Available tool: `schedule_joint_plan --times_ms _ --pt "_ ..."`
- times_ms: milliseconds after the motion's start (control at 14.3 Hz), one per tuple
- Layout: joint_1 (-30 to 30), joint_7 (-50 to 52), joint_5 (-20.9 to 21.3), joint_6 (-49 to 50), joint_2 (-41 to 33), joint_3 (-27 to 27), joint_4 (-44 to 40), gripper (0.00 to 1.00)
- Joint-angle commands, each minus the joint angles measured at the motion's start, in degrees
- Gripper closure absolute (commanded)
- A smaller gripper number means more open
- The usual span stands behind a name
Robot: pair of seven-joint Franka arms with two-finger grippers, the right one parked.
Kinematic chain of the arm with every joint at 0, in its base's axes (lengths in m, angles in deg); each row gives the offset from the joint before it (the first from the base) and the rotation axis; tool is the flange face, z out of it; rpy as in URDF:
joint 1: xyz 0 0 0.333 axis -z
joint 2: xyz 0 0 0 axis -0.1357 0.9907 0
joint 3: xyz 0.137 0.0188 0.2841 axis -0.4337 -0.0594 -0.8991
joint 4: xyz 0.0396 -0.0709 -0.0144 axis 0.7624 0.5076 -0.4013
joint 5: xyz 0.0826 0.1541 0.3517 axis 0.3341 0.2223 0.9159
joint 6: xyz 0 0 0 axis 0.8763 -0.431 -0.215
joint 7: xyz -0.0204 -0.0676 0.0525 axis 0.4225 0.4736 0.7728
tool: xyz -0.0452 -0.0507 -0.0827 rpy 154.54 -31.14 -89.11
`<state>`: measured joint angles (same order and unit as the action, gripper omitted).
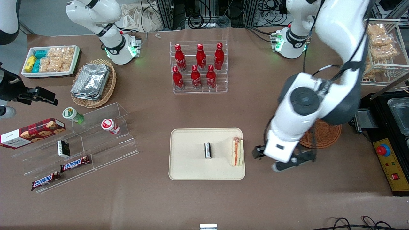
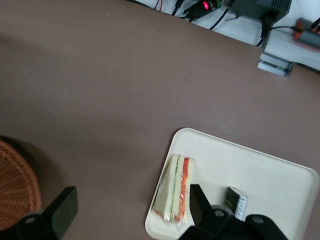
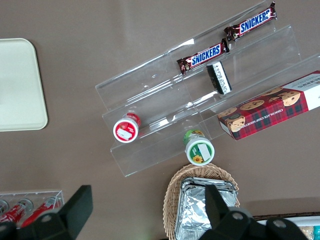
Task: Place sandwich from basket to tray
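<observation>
The sandwich (image 1: 237, 151) lies on the cream tray (image 1: 188, 159), at the tray's edge toward the working arm, with its red and green filling showing. It also shows in the left wrist view (image 2: 174, 192) on the tray (image 2: 270, 175). My left gripper (image 1: 281, 158) is open and empty. It hangs over bare table between the tray and the round wicker basket (image 1: 324, 135), which the arm partly hides. In the wrist view the gripper (image 2: 130, 212) has one finger beside the sandwich and the other near the basket (image 2: 15, 187). No sandwich shows in the visible part of the basket.
A small black-and-white packet (image 1: 208, 150) lies mid-tray. A rack of red bottles (image 1: 199, 67) stands farther from the camera. A clear stepped stand with snacks (image 1: 89, 143), an oval basket of foil containers (image 1: 94, 83) and a white snack bin (image 1: 51, 60) lie toward the parked arm's end.
</observation>
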<state>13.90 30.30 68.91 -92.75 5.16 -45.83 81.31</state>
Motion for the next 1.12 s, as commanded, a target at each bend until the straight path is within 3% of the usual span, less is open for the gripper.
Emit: schedule_joint_plan --times_ms 0,140,349,558,698,907,1047 --pt "-7.4 -7.2 -9.3 2.2 -6.3 0.2 3.2 0.01" --pt "-9.5 -7.8 -9.5 8.3 -9.7 -0.1 5.3 0.01" --pt "-12.3 -12.0 -10.2 8.1 -11.9 -2.1 9.4 0.01" --pt "-3.8 -28.5 -15.2 7.5 -22.7 -19.1 22.5 0.01" --pt "2.3 -36.6 -15.3 8.2 -27.6 -26.7 28.3 0.0" --pt "2.5 -40.8 -15.1 9.2 -26.6 -26.8 25.3 0.0" --pt "2.2 -48.1 -11.2 12.6 -24.8 -26.9 21.6 0.0"
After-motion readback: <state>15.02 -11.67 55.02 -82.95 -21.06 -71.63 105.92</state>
